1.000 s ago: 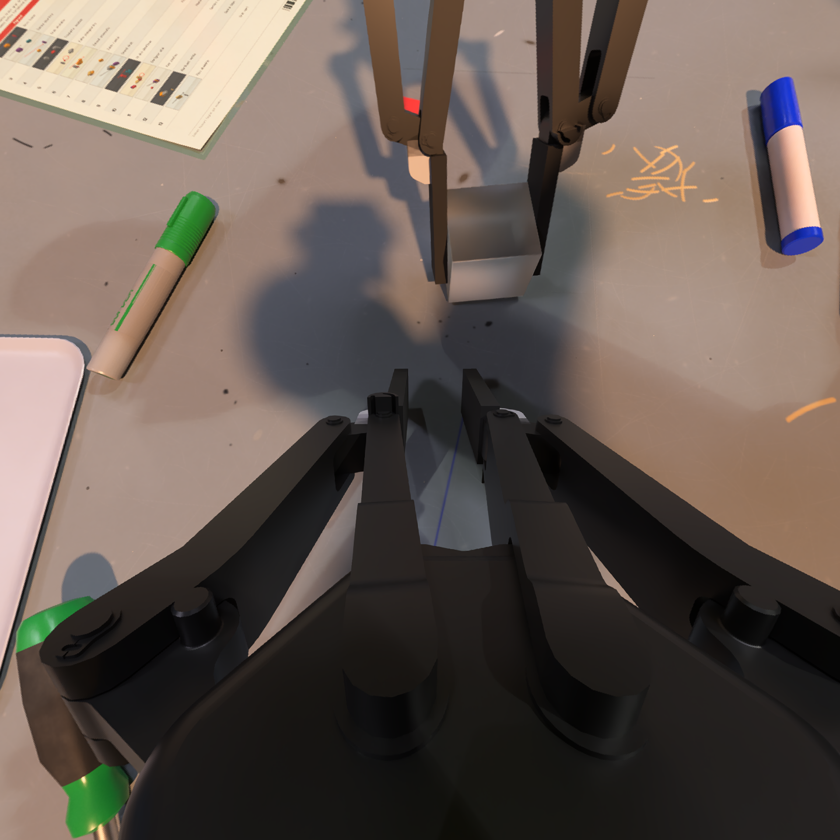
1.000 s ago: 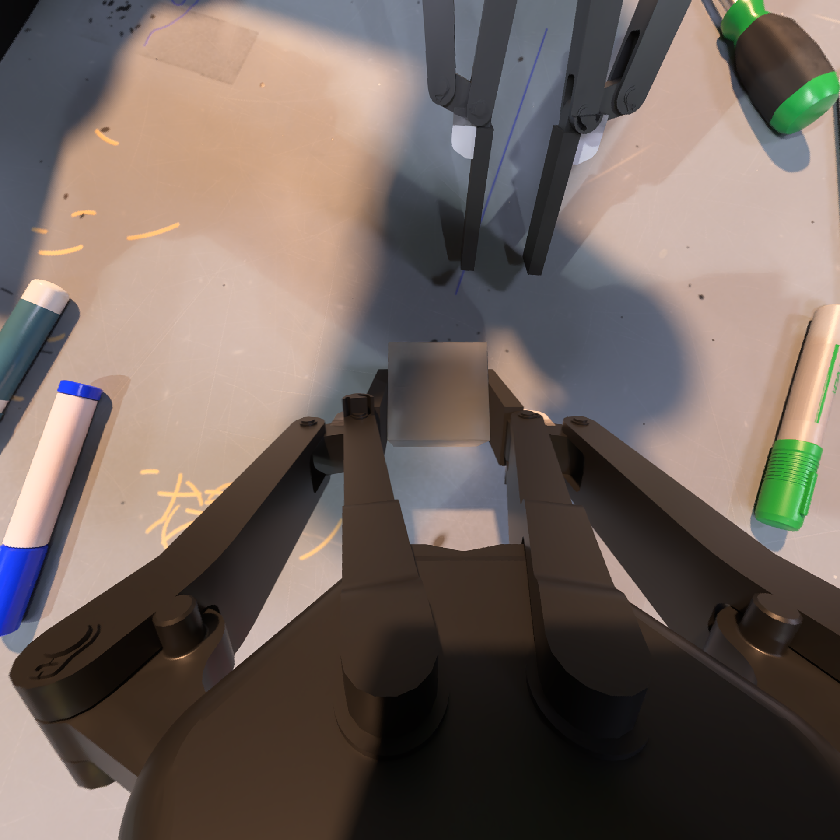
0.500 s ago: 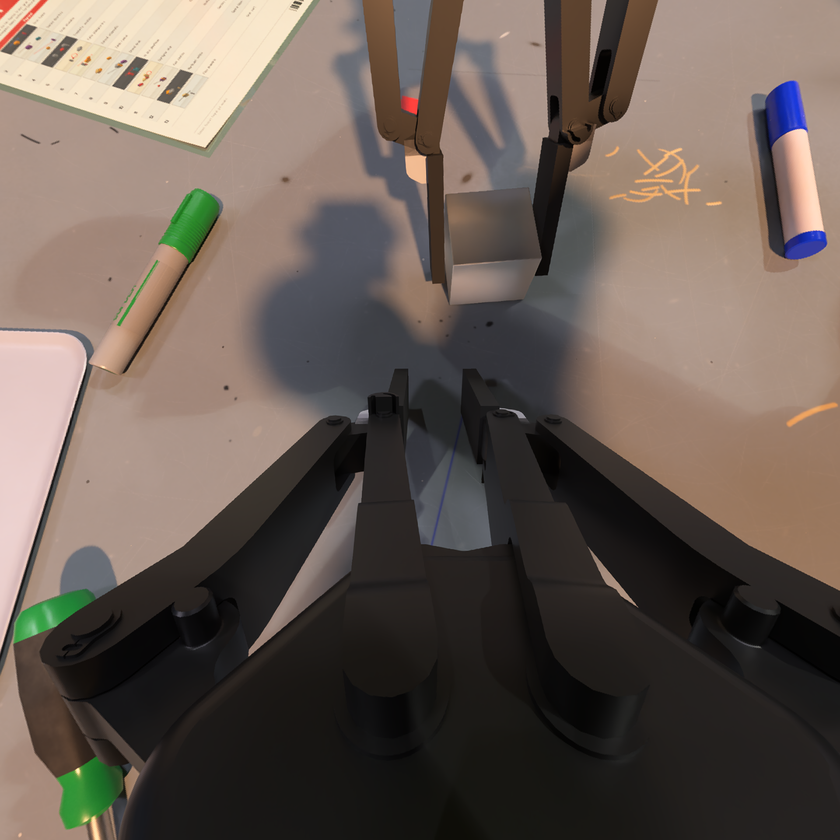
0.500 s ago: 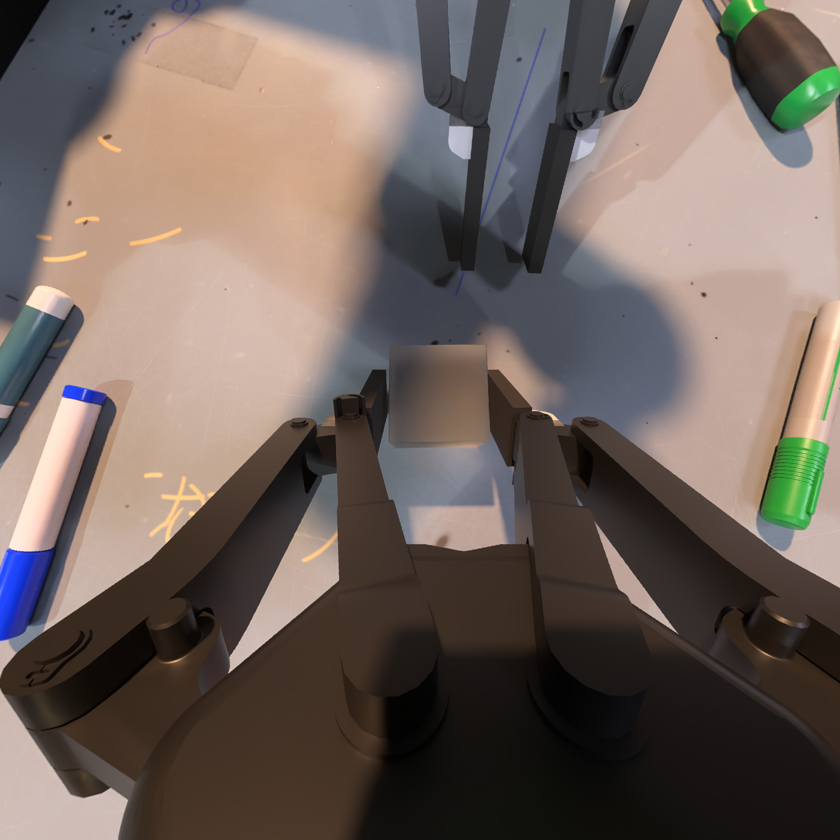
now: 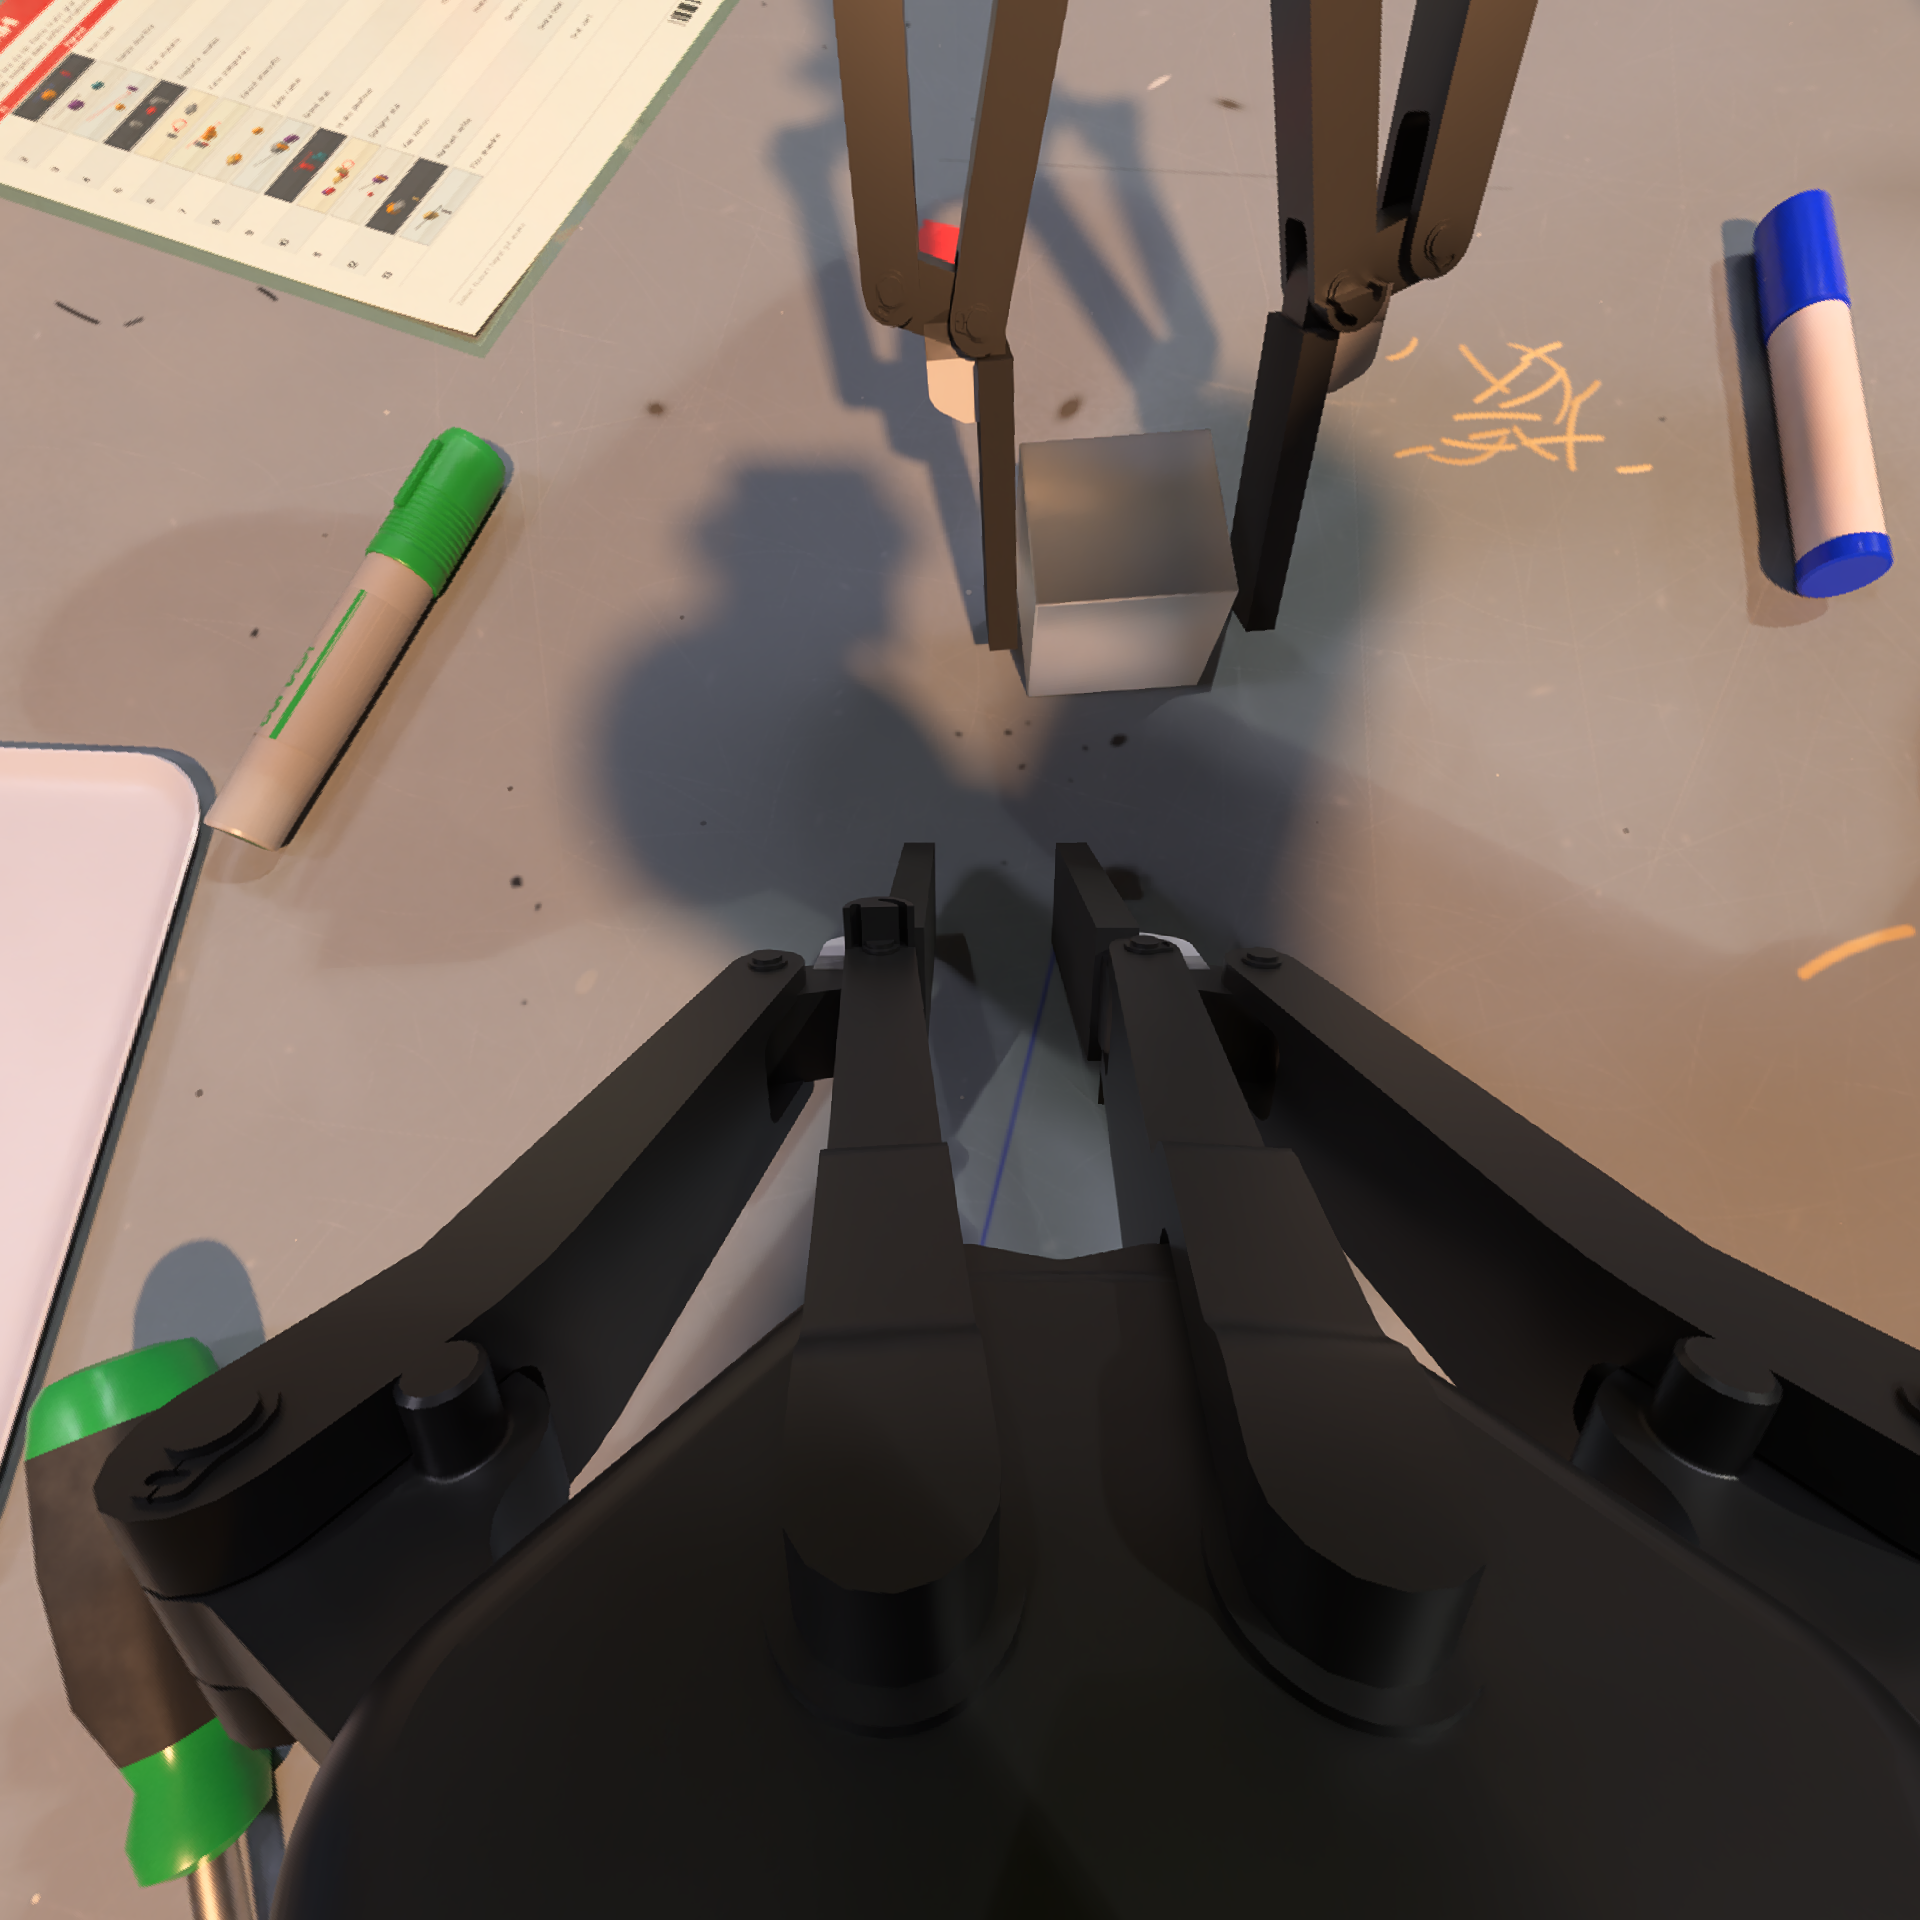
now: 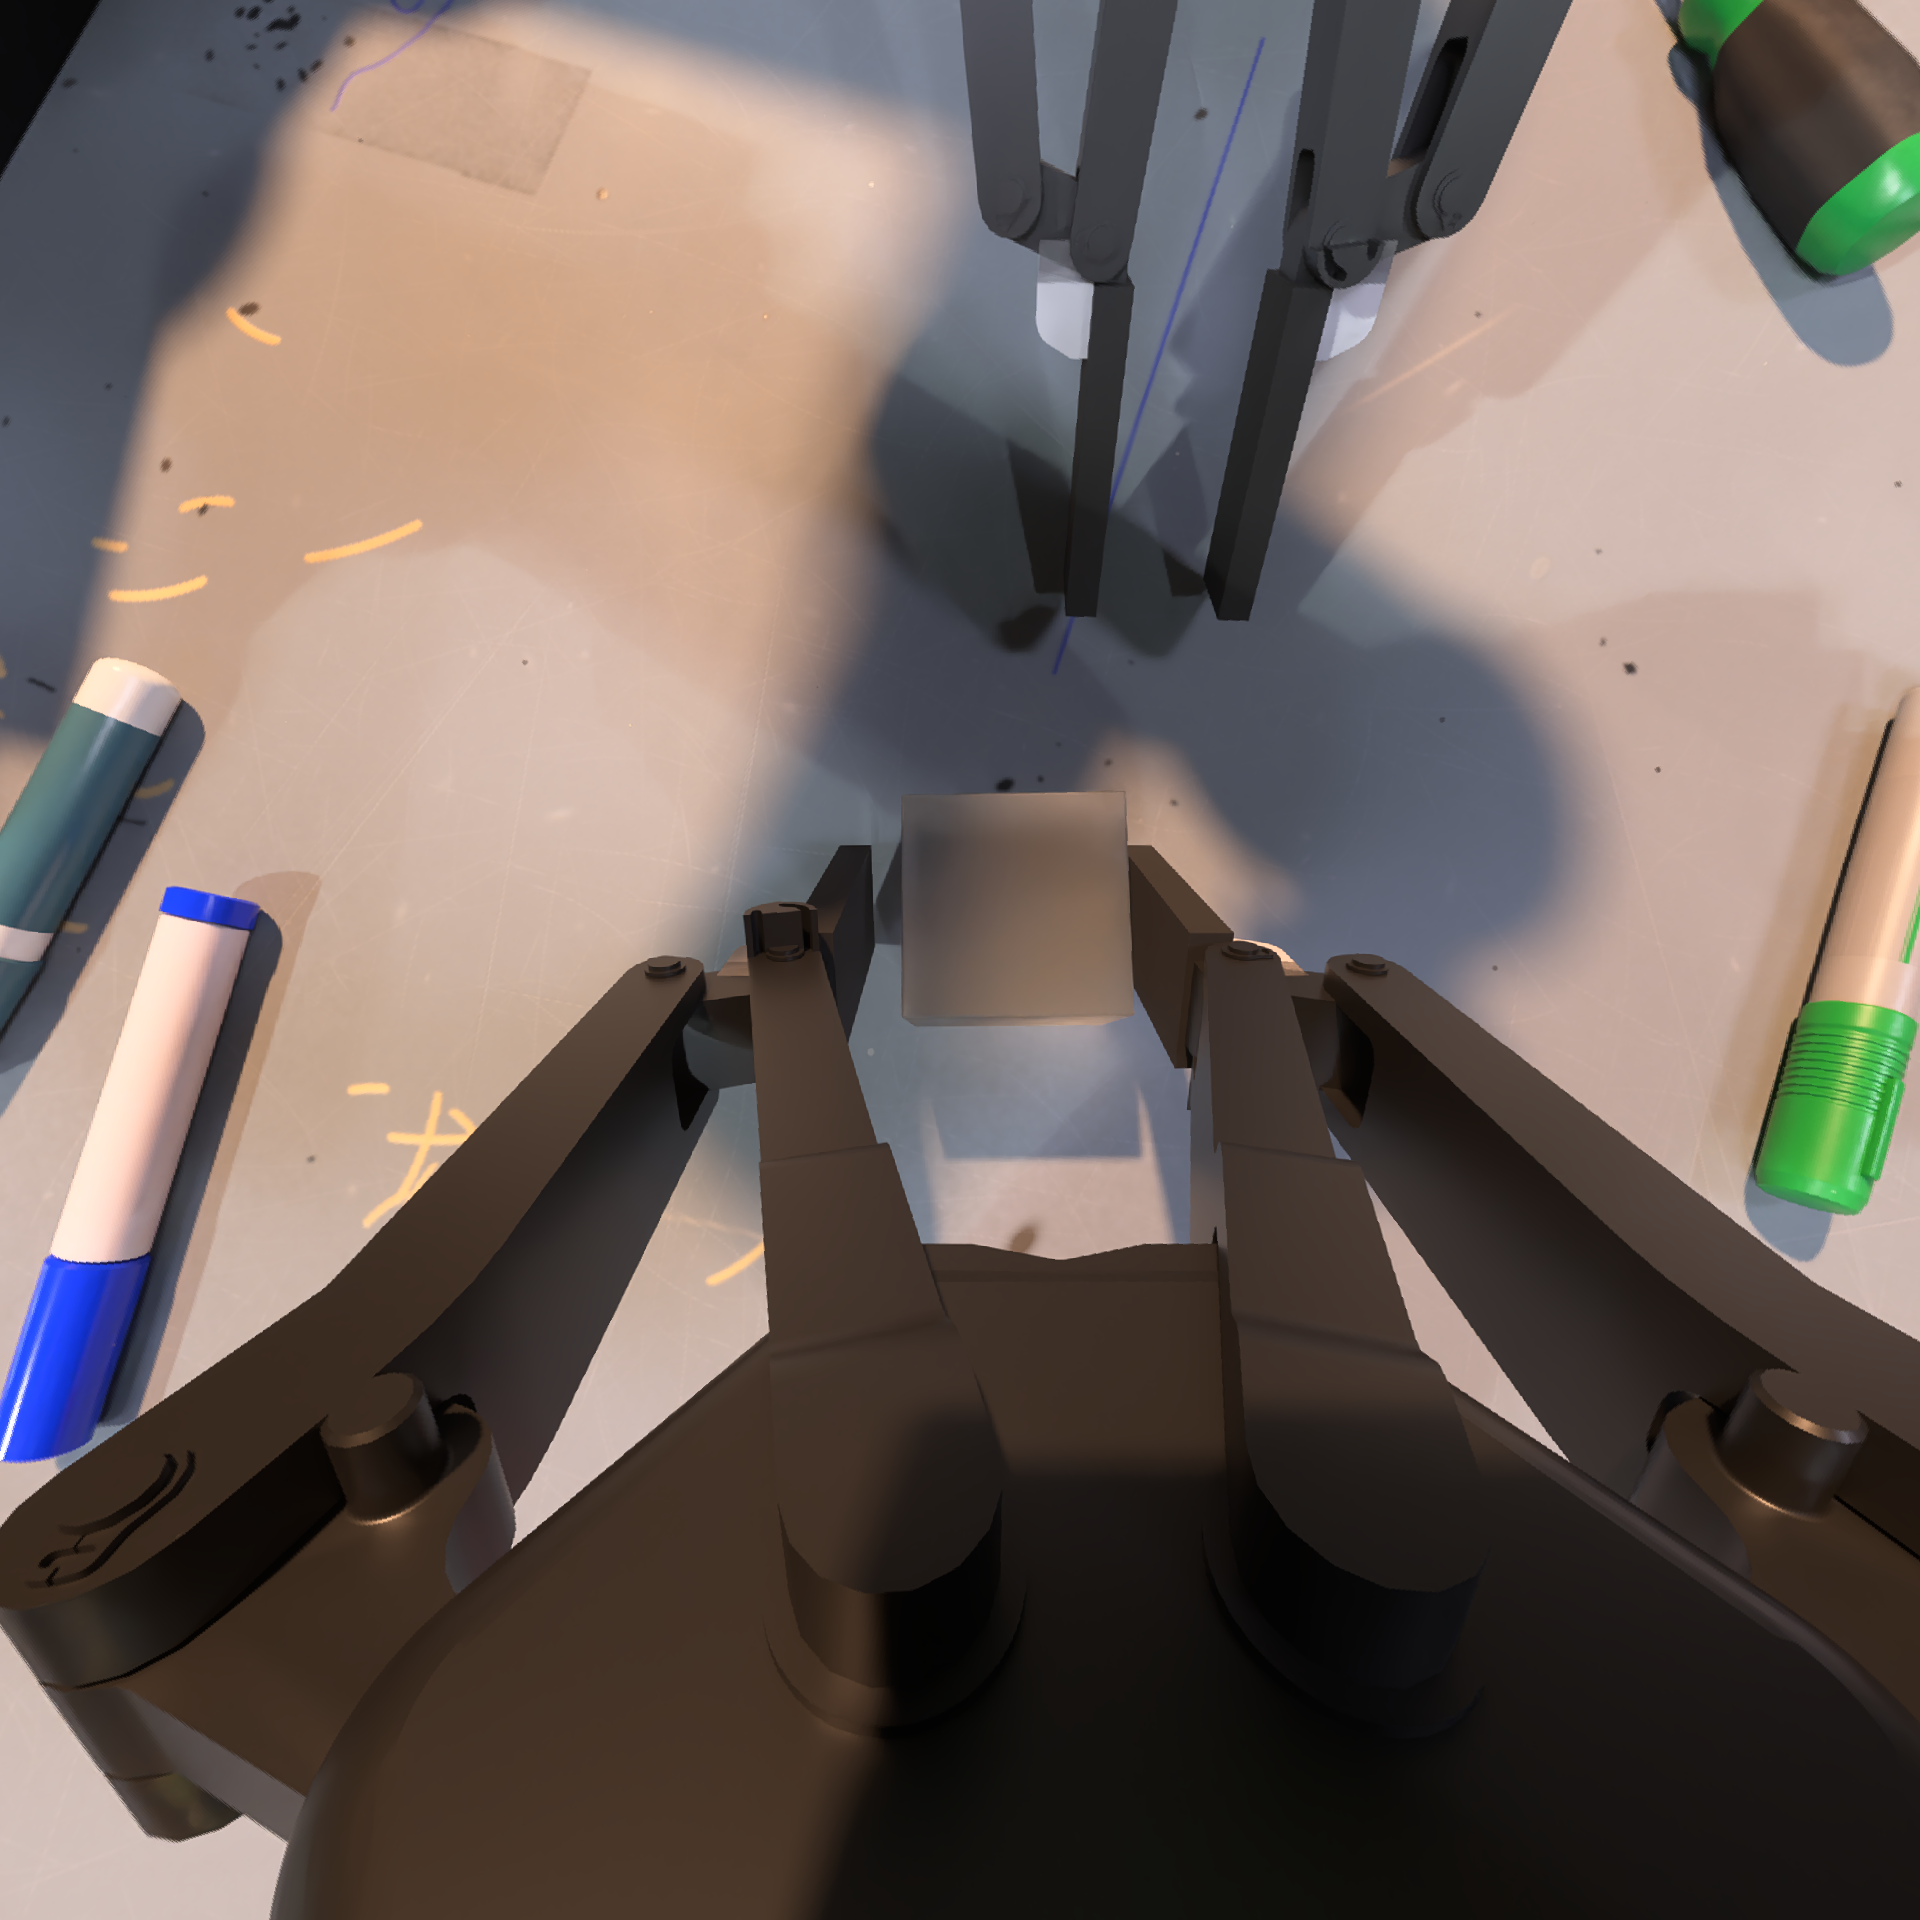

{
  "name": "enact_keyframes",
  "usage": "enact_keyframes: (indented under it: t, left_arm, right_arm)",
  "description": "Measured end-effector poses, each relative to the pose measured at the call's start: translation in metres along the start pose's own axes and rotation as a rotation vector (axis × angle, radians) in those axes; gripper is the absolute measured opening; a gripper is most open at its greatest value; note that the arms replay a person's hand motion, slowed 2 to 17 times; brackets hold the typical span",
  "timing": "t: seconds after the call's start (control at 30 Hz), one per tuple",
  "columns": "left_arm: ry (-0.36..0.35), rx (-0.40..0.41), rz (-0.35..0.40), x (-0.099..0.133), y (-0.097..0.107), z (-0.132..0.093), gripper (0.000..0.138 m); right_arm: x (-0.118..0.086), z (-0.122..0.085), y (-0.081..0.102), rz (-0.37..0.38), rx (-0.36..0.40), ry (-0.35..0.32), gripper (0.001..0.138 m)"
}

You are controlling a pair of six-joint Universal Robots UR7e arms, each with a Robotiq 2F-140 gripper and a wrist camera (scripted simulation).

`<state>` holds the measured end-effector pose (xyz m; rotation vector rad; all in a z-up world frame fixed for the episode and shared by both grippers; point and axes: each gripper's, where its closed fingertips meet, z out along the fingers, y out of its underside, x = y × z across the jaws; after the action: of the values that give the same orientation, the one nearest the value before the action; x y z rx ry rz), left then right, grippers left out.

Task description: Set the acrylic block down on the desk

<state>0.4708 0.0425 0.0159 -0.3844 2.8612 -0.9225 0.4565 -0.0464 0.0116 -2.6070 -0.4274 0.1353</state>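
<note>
The acrylic block (image 6: 1013, 914), a clear grey cube, rests on the grey desk (image 6: 582, 727). My right gripper (image 6: 1003, 862) is open around it, with a small gap between each finger and the block's sides. In the left wrist view the block (image 5: 1122, 540) stands between the right gripper's (image 5: 1130, 629) fingers, which reach down beside it. My left gripper (image 5: 993, 852) is empty with its jaws a narrow gap apart, close above the desk and short of the block. It also shows in the right wrist view (image 6: 1155, 611), beyond the block.
A green marker (image 5: 353, 634) and a blue marker (image 5: 1818, 395) lie either side of the block. A teal marker (image 6: 73, 831) lies by the blue one. A printed sheet (image 5: 312, 135), a pink tray (image 5: 73, 987) and a green-black screwdriver handle (image 6: 1808, 135) lie farther off.
My right gripper's fingers have spread off the block's sides, and the block stays between them on the desk. The left gripper has not moved.
</note>
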Motion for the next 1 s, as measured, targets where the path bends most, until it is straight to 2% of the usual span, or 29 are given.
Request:
enact_keyframes:
  t: [0.67, 1.0]
  left_arm:
    - [-0.014, -0.006, -0.003, 0.0000, 0.0001, -0.0003, 0.031]
    - [-0.055, 0.013, -0.055, 0.0005, 0.0011, -0.0012, 0.030]
  right_arm:
    - [-0.0017, 0.0013, 0.0001, 0.000, -0.011, 0.019, 0.066]
    - [-0.0019, 0.0013, 0.0000, -0.001, -0.012, 0.019, 0.067]
